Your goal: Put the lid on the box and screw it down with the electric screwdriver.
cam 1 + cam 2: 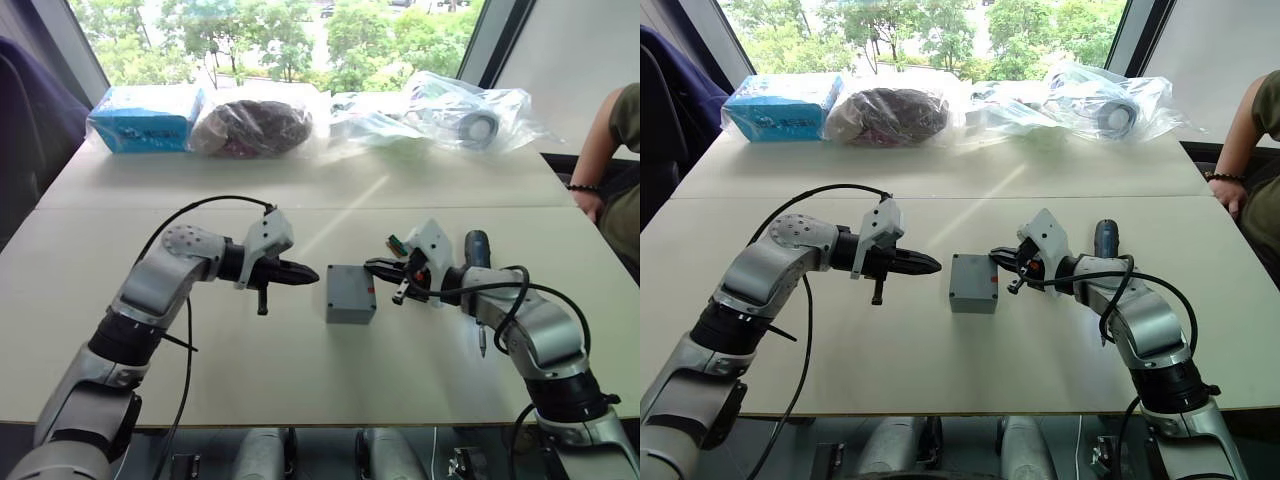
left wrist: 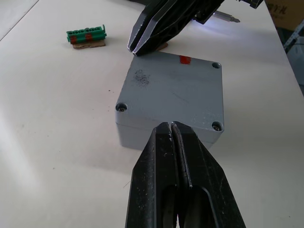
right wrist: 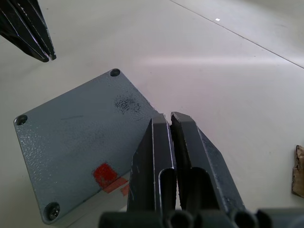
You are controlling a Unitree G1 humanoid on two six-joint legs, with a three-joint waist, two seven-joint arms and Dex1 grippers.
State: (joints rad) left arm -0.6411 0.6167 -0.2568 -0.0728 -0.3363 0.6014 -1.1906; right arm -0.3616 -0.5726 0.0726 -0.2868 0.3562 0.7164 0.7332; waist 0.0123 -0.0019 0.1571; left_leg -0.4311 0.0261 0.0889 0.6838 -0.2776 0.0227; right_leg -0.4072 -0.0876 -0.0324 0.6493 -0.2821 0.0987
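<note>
The lid [image 2: 173, 90] is showing a matt, finely grained grey finish, its corner screws glinting; the tabletop [image 2: 57, 123] is looking smooth.

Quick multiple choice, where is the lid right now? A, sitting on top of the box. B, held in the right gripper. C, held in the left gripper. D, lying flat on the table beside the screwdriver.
A: the lid sits flush on the box, screw heads showing in its corners, with both grippers shut and empty either side.
</note>
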